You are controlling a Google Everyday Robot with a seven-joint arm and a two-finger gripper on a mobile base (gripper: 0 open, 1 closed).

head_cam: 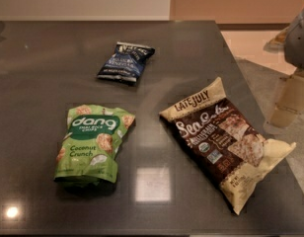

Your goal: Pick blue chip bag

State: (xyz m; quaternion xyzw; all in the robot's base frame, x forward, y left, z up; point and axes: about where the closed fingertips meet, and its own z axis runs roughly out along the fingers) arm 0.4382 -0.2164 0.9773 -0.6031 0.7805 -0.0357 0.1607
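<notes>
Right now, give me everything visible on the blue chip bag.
The blue chip bag is a small, dark navy, crinkly pouch of shiny foil-like film with white lettering. It looks sealed and lies flat, face up, slightly skewed, at the far middle of the grey table. Only the tabletop touches it; it sits apart from the green bag and the brown-and-cream bag, both nearer the camera. The gripper is in view at the right edge.

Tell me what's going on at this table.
Nothing is being handled yet. Three snack bags lie apart on the dark table: the blue chip bag at the far side, a green dang bag nearer on the left, and a brown-and-cream Late July bag nearer on the right. The grey and cream gripper shows at the right edge, off the table.
</notes>
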